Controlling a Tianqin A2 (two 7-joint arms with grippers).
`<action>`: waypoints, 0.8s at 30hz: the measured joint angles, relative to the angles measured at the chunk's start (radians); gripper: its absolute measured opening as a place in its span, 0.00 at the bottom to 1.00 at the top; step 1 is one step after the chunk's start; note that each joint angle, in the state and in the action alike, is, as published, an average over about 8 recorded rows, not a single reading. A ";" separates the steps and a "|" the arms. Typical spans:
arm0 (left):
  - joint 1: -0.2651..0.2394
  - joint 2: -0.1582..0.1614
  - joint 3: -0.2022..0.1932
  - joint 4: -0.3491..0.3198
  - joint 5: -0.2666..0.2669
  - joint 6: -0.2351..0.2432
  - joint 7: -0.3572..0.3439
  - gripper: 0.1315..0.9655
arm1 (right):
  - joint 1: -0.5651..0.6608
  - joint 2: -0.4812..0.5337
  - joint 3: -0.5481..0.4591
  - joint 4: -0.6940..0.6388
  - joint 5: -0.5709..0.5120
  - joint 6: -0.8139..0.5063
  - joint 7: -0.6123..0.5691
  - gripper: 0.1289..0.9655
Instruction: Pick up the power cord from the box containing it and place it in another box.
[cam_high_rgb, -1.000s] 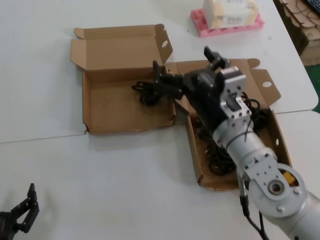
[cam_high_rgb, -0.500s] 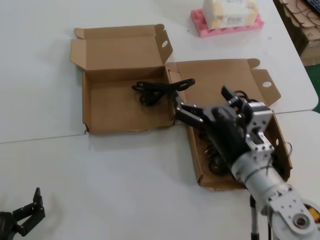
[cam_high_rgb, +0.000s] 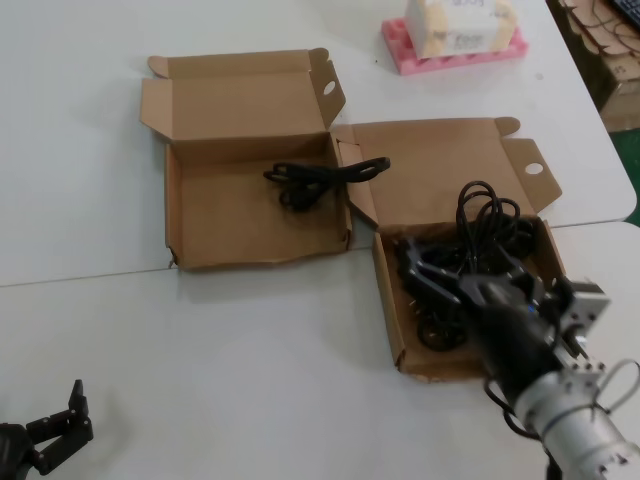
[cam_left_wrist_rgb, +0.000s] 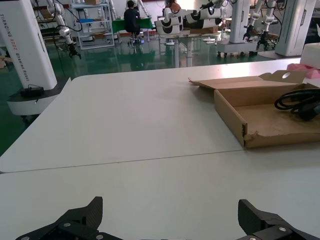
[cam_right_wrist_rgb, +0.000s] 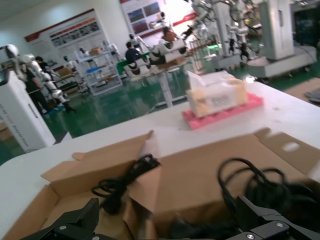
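Note:
The power cord (cam_high_rgb: 318, 180) lies as a small black bundle in the wavy-fronted box (cam_high_rgb: 210, 230) at the left, its looped end draped over that box's right wall. It also shows in the left wrist view (cam_left_wrist_rgb: 300, 102) and the right wrist view (cam_right_wrist_rgb: 125, 180). My right gripper (cam_high_rgb: 415, 270) is open and empty, low over the straight-fronted box (cam_high_rgb: 386, 300) at the right, which holds a larger tangle of black cords (cam_high_rgb: 490, 225). My left gripper (cam_high_rgb: 60, 428) is parked open at the near left of the table.
A pink foam tray with a white packet (cam_high_rgb: 455, 40) stands at the back. Flat cardboard pieces (cam_high_rgb: 605, 40) lie beyond the table's right edge. Both box lids stand open toward the back. A seam (cam_high_rgb: 100, 275) crosses the table.
My right gripper has moved away from the power cord in the left box and come down, over the right box. The cord stays in the left box.

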 joint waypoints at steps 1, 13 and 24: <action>0.000 0.000 0.000 0.000 0.000 0.000 0.000 0.98 | -0.016 -0.001 0.014 0.006 0.004 -0.005 0.000 1.00; 0.000 0.000 0.000 0.000 0.000 0.000 0.000 1.00 | -0.201 -0.016 0.172 0.082 0.044 -0.067 0.000 1.00; 0.000 0.000 0.000 0.000 0.000 0.000 0.000 1.00 | -0.237 -0.019 0.203 0.096 0.052 -0.079 0.000 1.00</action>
